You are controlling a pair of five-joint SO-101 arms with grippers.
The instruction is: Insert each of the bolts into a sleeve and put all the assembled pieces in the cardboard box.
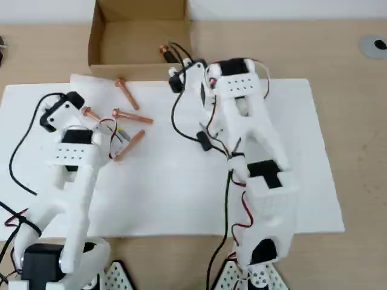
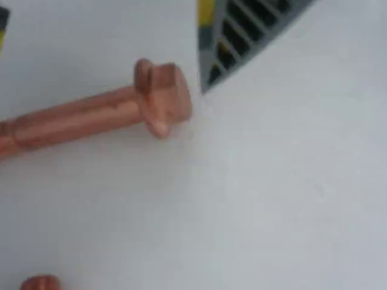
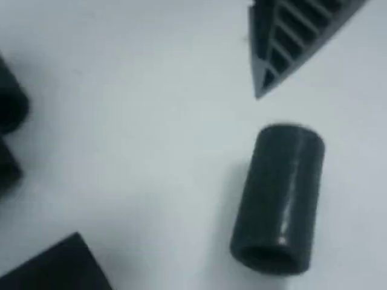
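As seen from high: found left pincer (image 1: 121, 136) among copper-coloured flanged metal bolts (image 1: 132, 116) on white-sheeted counter (image 1: 351, 60), right pincer (image 1: 202, 84) nearer open brown cardboard box (image 1: 142, 39).
Via left wrist: logged nearest bolt (image 2: 91, 115) flat, head-end just beside pincer, axis running crosswise.
Via right wrist: logged black cylindrical sleeve (image 3: 278, 199) on its side, just beside pincer.
Cannot tell either pincer's opening.

No legible text or signs anywhere.
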